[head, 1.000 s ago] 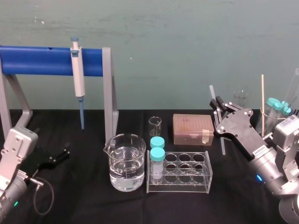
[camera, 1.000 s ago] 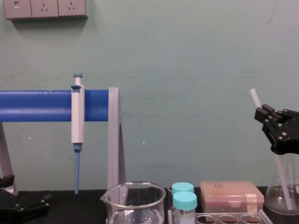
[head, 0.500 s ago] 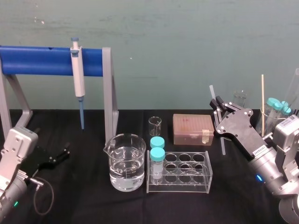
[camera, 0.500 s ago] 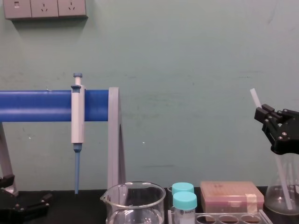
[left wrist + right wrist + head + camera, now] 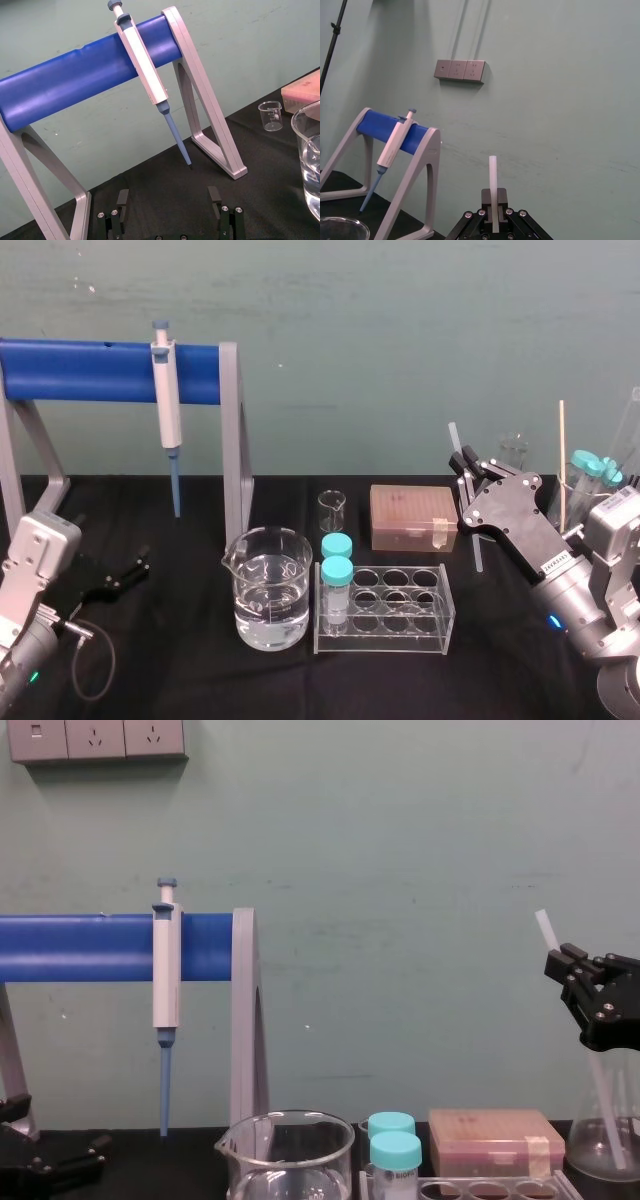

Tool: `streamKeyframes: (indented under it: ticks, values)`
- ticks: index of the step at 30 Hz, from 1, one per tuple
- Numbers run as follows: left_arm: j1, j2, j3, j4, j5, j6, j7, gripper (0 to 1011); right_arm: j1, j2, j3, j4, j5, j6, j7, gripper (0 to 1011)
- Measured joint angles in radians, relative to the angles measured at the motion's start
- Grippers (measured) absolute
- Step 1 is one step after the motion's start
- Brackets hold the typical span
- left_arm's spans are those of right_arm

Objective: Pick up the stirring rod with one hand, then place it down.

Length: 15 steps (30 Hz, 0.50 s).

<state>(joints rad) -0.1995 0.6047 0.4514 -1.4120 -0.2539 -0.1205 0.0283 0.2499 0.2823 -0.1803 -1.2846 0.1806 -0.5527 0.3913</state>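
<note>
Right gripper [image 5: 467, 466] fingers pinch thin translucent stirring rod [image 5: 452, 436]; left gripper [image 5: 168, 196] fingers apart

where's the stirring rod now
On the robot's right in the head view: the stirring rod stands near-upright, clamped in the right gripper, right of the pinkish box.

Right hand [image 5: 565, 964] at right edge, clamped on tilted stirring rod [image 5: 544, 927]; pipette [image 5: 165, 970] hanging on blue rack [image 5: 80, 947], left
</note>
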Motion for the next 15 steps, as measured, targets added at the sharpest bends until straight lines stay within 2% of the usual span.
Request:
streamKeyframes:
  ticks: [15]
  values:
    - [0.000, 0.000, 0.000, 0.000, 0.000, 0.000, 0.000, 1000, 0.000, 0.000, 0.000, 0.000, 0.000, 0.000, 0.000, 60]
